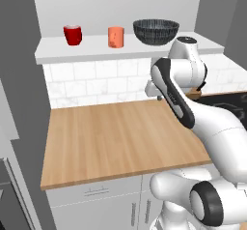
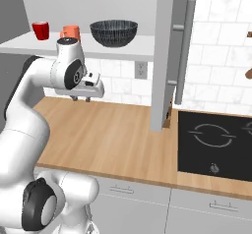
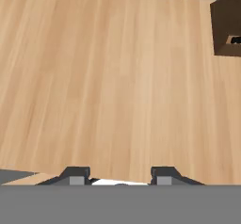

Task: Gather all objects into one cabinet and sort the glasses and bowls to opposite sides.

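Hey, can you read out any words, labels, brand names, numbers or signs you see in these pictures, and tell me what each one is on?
No readable text in any view.
Red cup, orange cup, dark bowl: plain, no labels.
Cooktop: only white ring outlines and a small round control mark, no letters or numbers.
Wall outlet: no lettering.
Wooden counter and dark brown block: unmarked.

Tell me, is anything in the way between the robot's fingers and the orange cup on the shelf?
Nothing visible blocks it. The gripper hangs empty over the wooden counter, below the white shelf. The orange cup stands apart from the red cup and dark bowl.
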Tool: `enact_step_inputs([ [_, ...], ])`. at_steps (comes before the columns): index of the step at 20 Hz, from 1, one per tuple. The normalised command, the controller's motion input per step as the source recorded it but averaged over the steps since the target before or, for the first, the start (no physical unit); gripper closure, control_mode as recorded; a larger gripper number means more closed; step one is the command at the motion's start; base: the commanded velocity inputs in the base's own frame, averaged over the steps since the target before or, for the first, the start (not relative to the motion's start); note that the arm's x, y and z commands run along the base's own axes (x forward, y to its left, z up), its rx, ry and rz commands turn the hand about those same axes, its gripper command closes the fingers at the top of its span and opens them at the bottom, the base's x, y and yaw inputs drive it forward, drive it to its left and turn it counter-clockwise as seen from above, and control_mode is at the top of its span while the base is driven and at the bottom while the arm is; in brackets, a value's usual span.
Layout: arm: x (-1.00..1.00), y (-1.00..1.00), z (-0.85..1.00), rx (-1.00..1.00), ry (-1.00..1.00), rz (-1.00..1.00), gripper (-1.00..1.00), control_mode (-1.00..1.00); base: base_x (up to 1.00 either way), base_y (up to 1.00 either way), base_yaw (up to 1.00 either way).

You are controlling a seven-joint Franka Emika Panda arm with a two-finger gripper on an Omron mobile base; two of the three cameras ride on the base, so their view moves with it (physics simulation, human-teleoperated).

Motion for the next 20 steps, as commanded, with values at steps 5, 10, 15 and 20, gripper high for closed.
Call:
enact_step_inputs([
  [5,-0.07,-0.03,-0.04,0.0,0.0,0.0,-1.0,-1.0,0.0,0.0,0.0],
  [10,-0.95,-0.28,0.09,0.02,-0.3,0.02,-1.0,-1.0,0.0,0.0,0.0],
  [15,-0.98,-0.3,0.34,0.03,-0.25,0.05,-1.0,-1.0,0.0,0.0,0.0],
  [20,-0.77,-0.14,0.65,0.02,-0.08,0.04,-1.0,-1.0,0.0,0.0,0.0],
])
